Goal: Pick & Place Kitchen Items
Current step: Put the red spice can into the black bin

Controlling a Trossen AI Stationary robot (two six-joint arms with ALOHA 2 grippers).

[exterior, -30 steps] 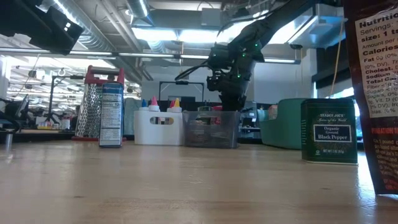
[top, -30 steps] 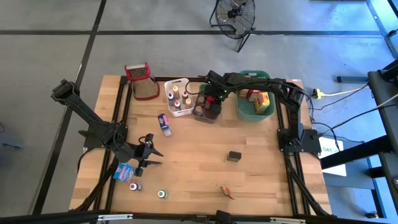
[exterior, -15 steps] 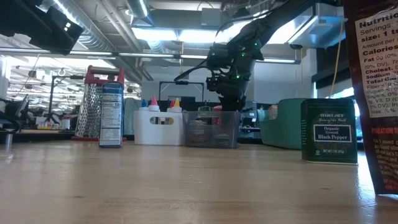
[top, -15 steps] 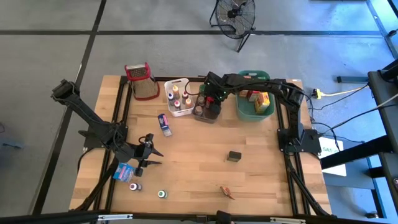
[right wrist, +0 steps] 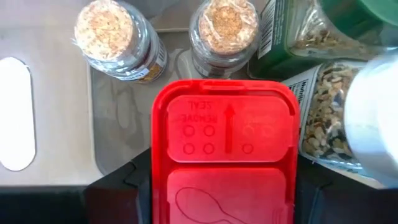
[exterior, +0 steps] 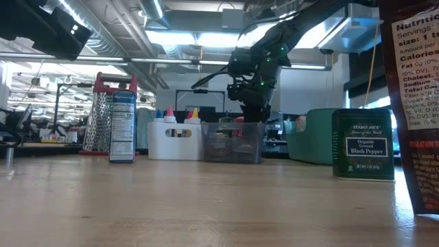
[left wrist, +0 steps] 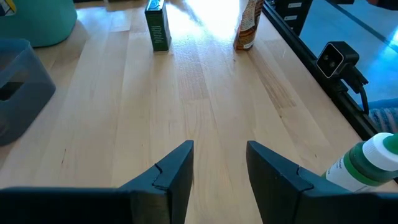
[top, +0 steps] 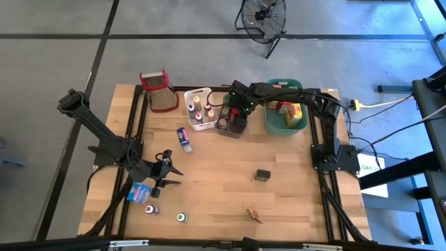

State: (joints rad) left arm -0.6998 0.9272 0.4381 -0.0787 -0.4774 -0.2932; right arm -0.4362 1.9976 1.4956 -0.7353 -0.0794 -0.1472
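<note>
My right gripper (top: 235,111) reaches down into the grey bin (top: 232,129) at the table's far middle. It is shut on a red-lidded tin (right wrist: 224,143). Two cork-topped jars (right wrist: 118,37) and a green packet (right wrist: 292,31) stand in the bin beside the tin. My left gripper (top: 169,176) hangs open over bare wood at the near left, holding nothing. A green-capped bottle (left wrist: 367,165) stands beside it. A dark green pepper tin (top: 262,174) stands on the table's middle right. My right gripper pinches the red-lidded tin between its two fingers, one on each broad side (right wrist: 155,180) just below the lid. The fingers come from above, pointing steeply down. The tin is upright inside the grey bin, and its bottom is hidden.
A grater (top: 157,89), a white tub of bottles (top: 200,108) and a green tub with boxes (top: 287,115) line the far edge. A blue box (top: 184,138), a blue packet (top: 138,192), two small bottles (top: 150,208) and an orange packet (top: 255,215) lie about the near half.
</note>
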